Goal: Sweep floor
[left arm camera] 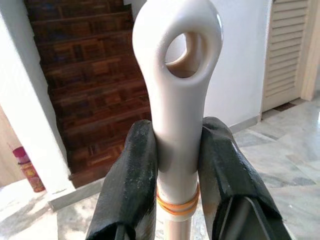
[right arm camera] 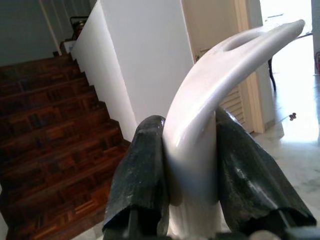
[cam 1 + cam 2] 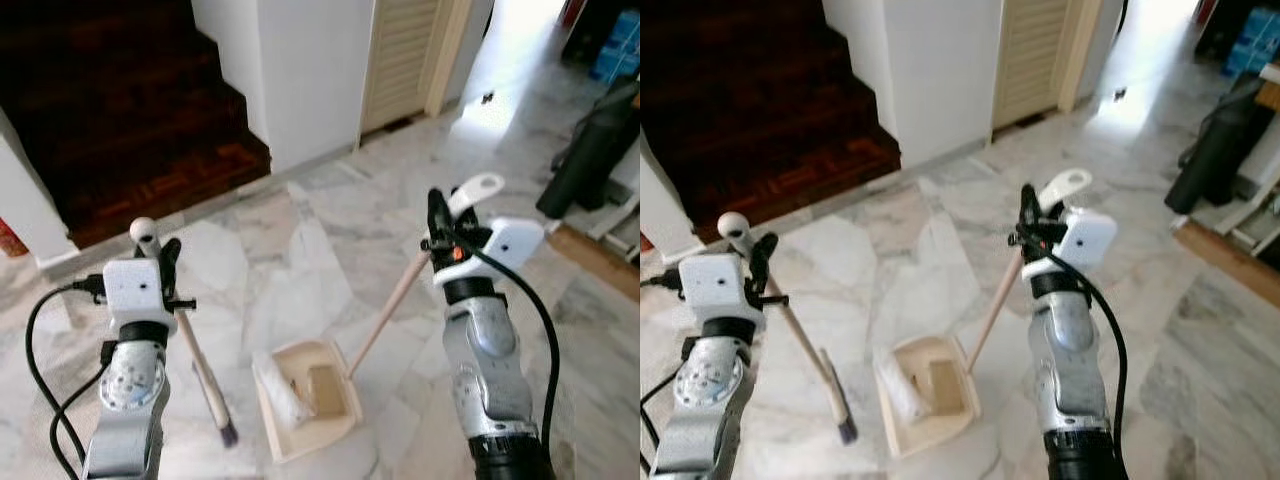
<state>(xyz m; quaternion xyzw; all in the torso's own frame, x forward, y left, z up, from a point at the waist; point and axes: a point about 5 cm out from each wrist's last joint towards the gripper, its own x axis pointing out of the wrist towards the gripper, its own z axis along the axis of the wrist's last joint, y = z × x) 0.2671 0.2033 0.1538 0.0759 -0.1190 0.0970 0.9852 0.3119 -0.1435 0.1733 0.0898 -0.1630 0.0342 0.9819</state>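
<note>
My left gripper (image 3: 165, 262) is shut on the white top of a wooden broom handle (image 3: 198, 360); the dark brush head (image 3: 227, 432) rests on the marble floor. In the left wrist view both black fingers (image 1: 131, 185) clamp the looped handle end (image 1: 179, 75). My right gripper (image 3: 440, 228) is shut on the curved white grip of the dustpan handle (image 3: 392, 302), which slants down to the cream dustpan (image 3: 305, 396) lying on the floor between my arms, with pale debris inside it. The right wrist view shows the fingers (image 2: 142, 175) pinching that white grip (image 2: 200, 130).
Dark wooden stairs (image 3: 120, 110) rise at the back left beside a white wall (image 3: 310, 70). A louvred door (image 3: 400, 55) stands behind it. A black bag (image 3: 590, 150) and a shelf sit at the right. A red bottle (image 1: 29, 170) stands by the stair foot.
</note>
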